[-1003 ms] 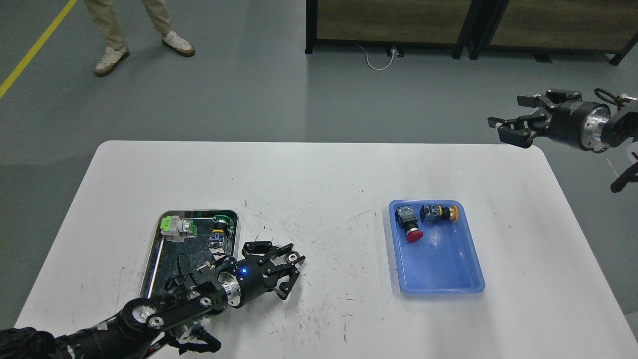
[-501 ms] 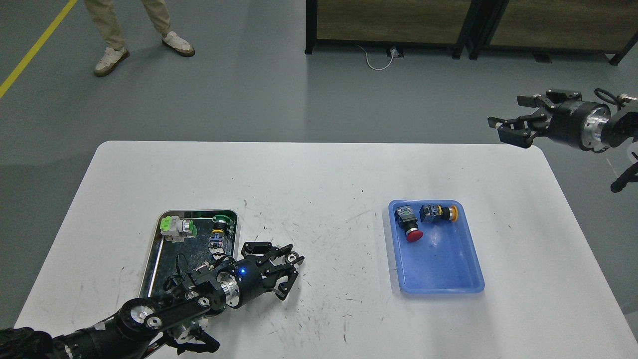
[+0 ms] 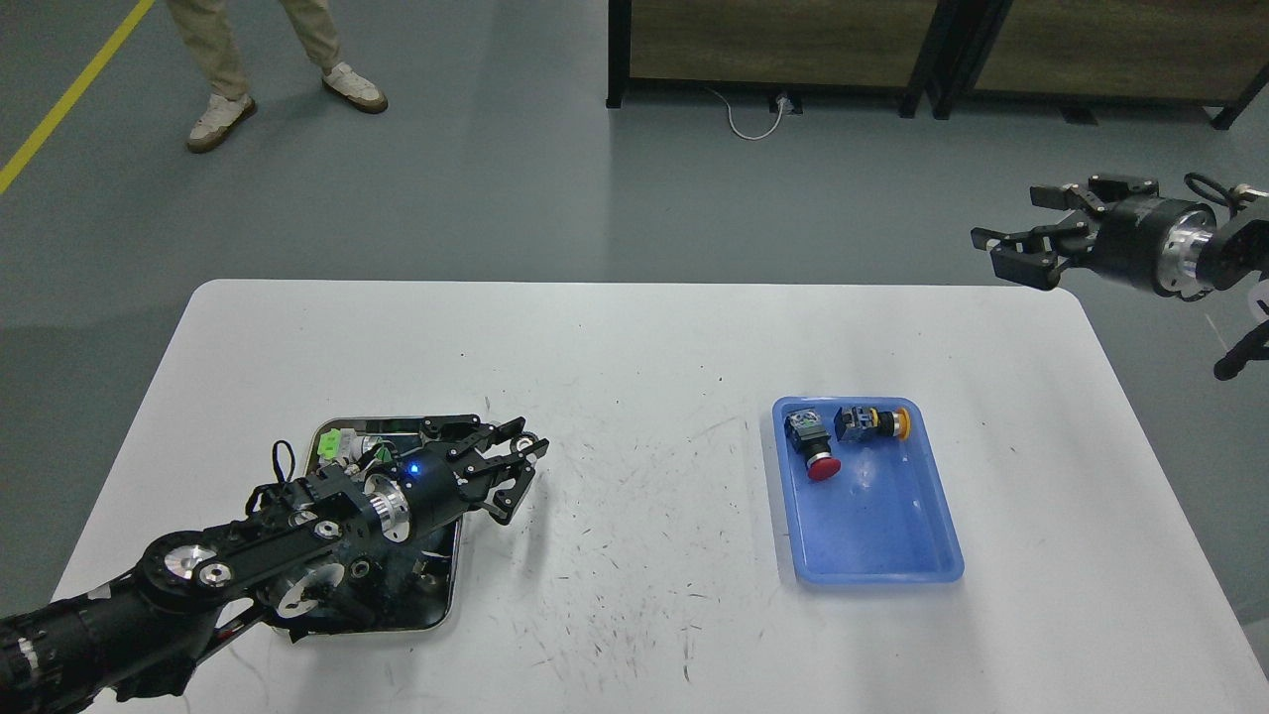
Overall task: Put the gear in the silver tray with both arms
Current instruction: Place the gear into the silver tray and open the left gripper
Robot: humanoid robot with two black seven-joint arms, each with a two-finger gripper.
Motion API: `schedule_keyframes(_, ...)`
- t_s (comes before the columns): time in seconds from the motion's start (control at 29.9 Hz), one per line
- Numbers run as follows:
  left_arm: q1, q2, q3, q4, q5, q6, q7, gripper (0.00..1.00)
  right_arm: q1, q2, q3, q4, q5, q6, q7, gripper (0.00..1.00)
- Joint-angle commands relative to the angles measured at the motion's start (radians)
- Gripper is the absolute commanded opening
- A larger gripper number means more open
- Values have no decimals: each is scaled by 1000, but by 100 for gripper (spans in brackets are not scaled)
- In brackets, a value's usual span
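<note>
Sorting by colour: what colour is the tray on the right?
Blue, seen best in the head view.

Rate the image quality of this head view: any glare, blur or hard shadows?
Head view: sharp overall, even soft light, only faint shadows beside the blue tray. The silver tray mirrors darkly and is mostly hidden by the left arm. Left gripper and right gripper show no motion blur.

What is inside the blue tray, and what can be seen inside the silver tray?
The blue tray holds a red-capped button and a yellow-capped button at its far end. In the silver tray a green part shows; the left arm covers much of the rest.
</note>
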Motion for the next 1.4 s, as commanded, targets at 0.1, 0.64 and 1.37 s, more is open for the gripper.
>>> schedule_keyframes(0.1, 38, 225, -14, -151, -3, -3, -9, 21, -5, 16, 7, -7, -1, 0, -1, 84)
schedule_keyframes(0.64, 217, 351, -16, -141, 0, 12, -58, 23, 3, 100, 7, -47, -4, 0, -2, 84)
schedule_keyframes(1.37, 205, 243, -24, -67, -3, 40, -35, 84, 1, 103, 7, -51, -4, 0, -2, 84)
